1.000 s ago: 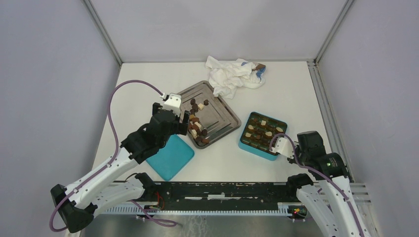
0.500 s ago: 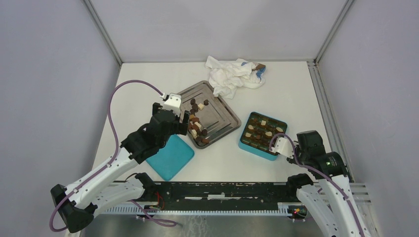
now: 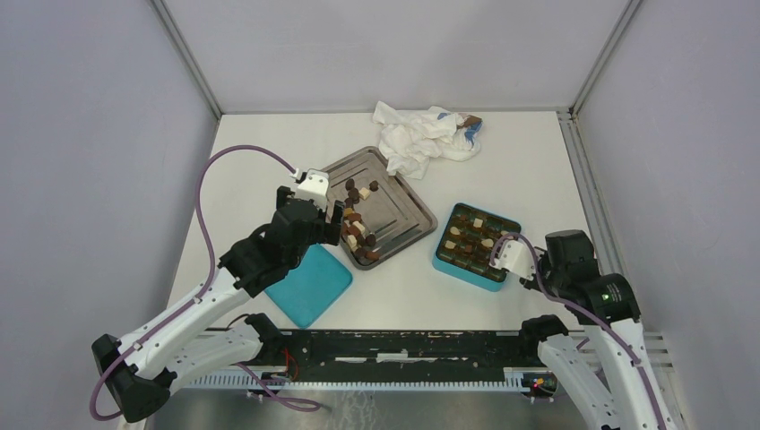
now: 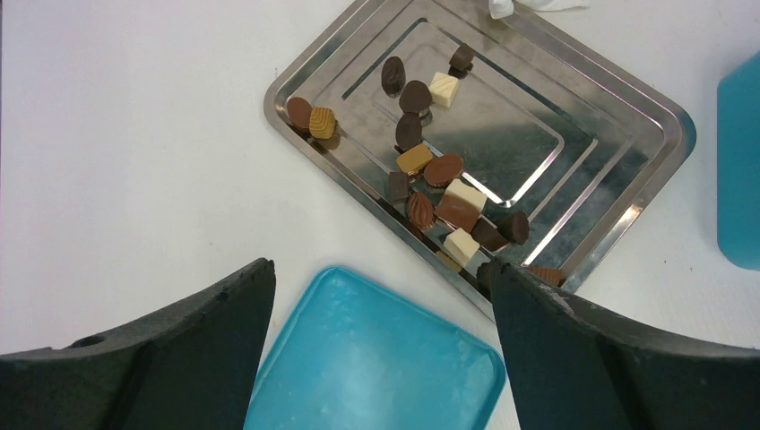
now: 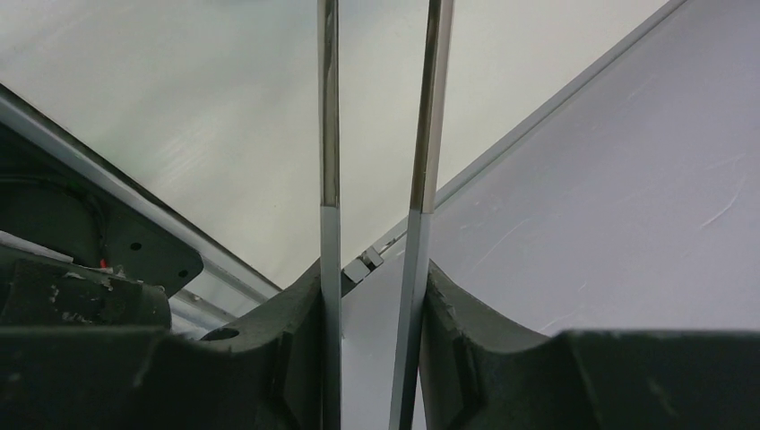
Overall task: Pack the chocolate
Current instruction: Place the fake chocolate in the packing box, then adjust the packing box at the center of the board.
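chocolate (image 4: 439, 193): on tray (image 4: 618, 179), just beyond left gripper (image 4: 378, 273)
left gripper: fingers wide apart
right gripper (image 5: 376, 278): clamped on tweezers (image 5: 329, 134)

Top view: bright, even, diffuse light from overhead. I see only soft, short shadows under the arms on the white tabletop (image 3: 538, 170), and focus is sharp throughout.

Left wrist view: the square silver metal tray (image 4: 618, 152) throws streaky glare along its stepped rim. The small brown and cream chocolates (image 4: 448, 193) read crisp. The left gripper (image 4: 378, 269) has dark fingers (image 4: 152, 349), soft-edged at the bottom of the frame.

Right wrist view: pale, washed-out walls. The right gripper (image 5: 381, 90) holds tweezers with thin steel arms that catch bright lines; its bulky black base is underexposed.
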Controlling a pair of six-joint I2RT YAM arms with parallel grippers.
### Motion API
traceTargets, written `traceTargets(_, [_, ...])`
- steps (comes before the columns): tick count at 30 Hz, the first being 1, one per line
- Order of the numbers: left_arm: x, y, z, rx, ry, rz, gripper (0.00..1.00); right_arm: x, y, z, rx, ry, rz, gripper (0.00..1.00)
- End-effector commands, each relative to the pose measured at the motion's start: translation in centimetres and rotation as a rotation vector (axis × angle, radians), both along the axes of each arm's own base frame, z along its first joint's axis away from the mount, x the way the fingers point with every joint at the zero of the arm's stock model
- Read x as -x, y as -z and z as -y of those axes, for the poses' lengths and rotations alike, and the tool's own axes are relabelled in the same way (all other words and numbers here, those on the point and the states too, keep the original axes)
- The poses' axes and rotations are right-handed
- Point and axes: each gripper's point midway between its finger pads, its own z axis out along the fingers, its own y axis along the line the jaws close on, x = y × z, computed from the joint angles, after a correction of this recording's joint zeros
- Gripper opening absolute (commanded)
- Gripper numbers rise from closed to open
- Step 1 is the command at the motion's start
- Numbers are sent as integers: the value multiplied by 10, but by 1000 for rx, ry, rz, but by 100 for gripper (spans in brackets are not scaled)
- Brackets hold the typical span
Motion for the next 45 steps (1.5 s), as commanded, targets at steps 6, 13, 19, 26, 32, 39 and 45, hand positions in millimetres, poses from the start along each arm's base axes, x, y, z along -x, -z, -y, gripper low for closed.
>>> traceTargets(6, [-2,-7,20,39,95,4,93,-32,-38,-52,-263,-87,83,38])
traceTargets(13, [21,-30,101,386,359,-120,89,-92,-38,-91,-451,-72,151,37])
traceTargets(19, [36,-10,163,758,459,-278,80,-150,-49,-118,-669,-13,236,37])
traceTargets(26, [4,45,214,688,428,-355,59,-189,-59,-101,-1038,115,247,37])
traceTargets(32, [-27,85,257,472,367,-371,57,-189,-48,-88,-1124,160,236,37])
traceTargets(39, [-63,117,287,306,282,-367,58,-182,-34,-85,-1151,189,226,37])
traceTargets(45, [-79,139,291,193,241,-384,57,-183,-35,-83,-1144,199,235,38])
